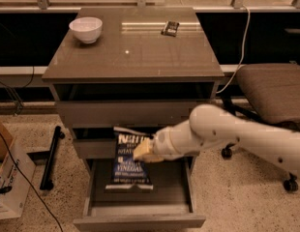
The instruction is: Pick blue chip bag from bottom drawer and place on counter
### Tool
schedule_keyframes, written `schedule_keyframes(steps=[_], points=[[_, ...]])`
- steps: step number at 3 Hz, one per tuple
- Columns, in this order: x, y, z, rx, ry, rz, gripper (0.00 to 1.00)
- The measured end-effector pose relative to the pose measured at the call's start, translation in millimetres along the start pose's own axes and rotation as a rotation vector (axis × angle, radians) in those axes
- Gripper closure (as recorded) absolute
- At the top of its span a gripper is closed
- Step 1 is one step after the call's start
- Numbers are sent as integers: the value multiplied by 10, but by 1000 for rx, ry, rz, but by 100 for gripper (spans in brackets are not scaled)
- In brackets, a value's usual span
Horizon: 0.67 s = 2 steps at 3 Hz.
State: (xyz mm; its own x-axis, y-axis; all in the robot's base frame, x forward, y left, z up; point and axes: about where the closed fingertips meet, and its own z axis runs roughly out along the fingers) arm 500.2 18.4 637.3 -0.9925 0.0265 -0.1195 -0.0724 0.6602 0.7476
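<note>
The blue chip bag hangs upright with white lettering. Its top edge overlaps the front of the middle drawer and its lower edge is above the floor of the open bottom drawer. My gripper reaches in from the right on a white arm and is shut on the bag's right edge, holding it up above the drawer. The counter is the glossy top of the cabinet, well above the gripper.
A white bowl stands at the counter's back left and a small dark packet lies at its back right. An office chair stands to the right. A cardboard box and a black bar are on the floor at left.
</note>
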Motion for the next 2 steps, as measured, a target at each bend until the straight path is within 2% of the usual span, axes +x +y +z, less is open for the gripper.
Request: schedule_keyframes(steps=[1, 2], points=[[-547, 758, -627, 128, -76, -96, 100], [-672, 1269, -874, 145, -125, -146, 100]])
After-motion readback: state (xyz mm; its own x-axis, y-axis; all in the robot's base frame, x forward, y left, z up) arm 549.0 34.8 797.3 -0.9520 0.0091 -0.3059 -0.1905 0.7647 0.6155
